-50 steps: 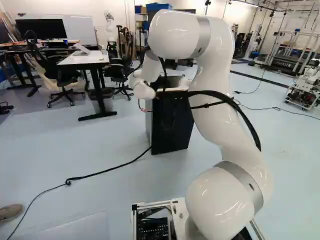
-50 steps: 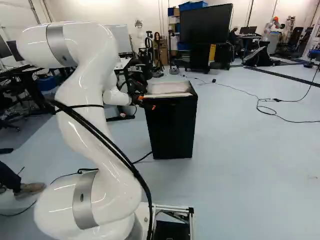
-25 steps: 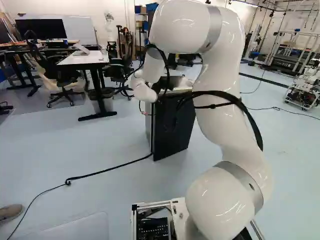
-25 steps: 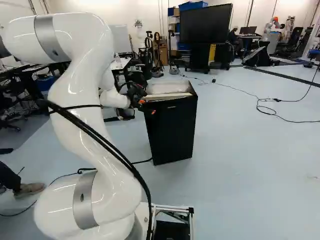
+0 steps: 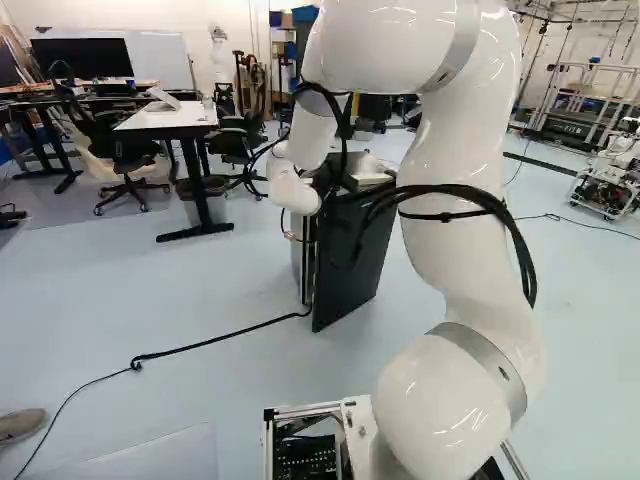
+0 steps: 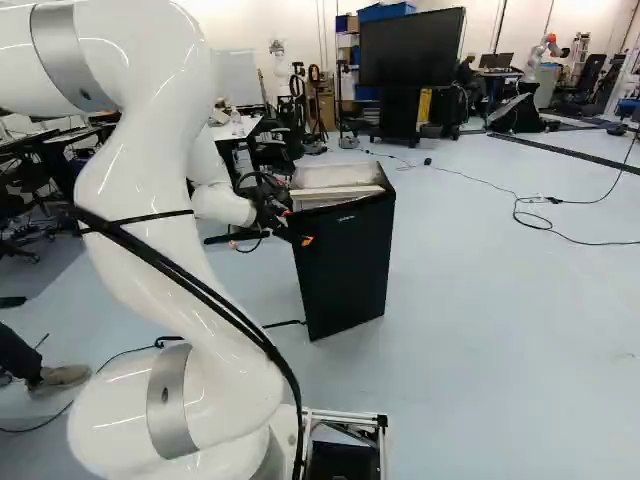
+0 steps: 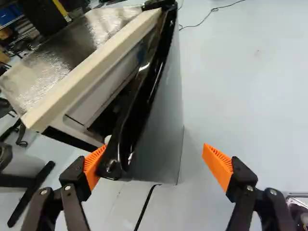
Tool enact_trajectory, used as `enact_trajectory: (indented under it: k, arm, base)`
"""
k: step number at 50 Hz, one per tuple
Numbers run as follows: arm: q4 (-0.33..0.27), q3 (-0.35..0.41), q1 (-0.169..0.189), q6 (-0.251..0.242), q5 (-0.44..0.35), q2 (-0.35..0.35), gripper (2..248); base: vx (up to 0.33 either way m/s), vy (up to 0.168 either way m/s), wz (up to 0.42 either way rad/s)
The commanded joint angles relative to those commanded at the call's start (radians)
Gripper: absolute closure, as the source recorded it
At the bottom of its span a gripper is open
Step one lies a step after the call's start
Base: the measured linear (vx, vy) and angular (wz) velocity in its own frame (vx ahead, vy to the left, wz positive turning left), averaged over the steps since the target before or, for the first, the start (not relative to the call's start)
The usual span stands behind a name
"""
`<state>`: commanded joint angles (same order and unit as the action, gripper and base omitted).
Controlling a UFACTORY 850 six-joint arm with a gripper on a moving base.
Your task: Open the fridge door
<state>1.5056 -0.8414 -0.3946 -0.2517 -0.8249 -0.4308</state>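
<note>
- The pale floor (image 6: 500, 340) spreads through both base views, widest at the right of the right base view.
- The white arm (image 5: 460, 230) rises from the foot of both base views, filling much of the right side of the left base view and the left side of the right base view. It bends over high up and reaches ahead to the fridge.
- A white-topped desk (image 5: 170, 118) stands at the upper left of the left base view, with an office chair (image 5: 125, 150) on its left.
- The low fridge (image 6: 335, 176) stands on the floor, just above the centre of the right base view and partly behind the arm in the middle of the left one.
- A big dark screen (image 6: 412, 48) stands at the upper right of the right base view.
- The fridge's black door (image 6: 345, 260) faces the arm and is ajar. In the wrist view its gap widens towards the gripper.
- A black cable (image 5: 225, 338) runs along the floor from the fridge's foot to the lower left of the left base view.
- The black gripper (image 6: 296, 226) is at the door's free upper corner.
- Its fingers (image 7: 219, 166) are spread, with that corner between them. One orange pad touches the corner on the fridge side; the other stands apart from the door's outer face.
</note>
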Motion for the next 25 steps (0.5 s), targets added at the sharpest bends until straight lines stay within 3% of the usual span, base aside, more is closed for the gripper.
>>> enact_trajectory:
  k: [25]
  arm:
    - [0.215, 0.124, 0.020, 0.000, -0.179, 0.086, 3]
  base:
    - [0.000, 0.000, 0.000]
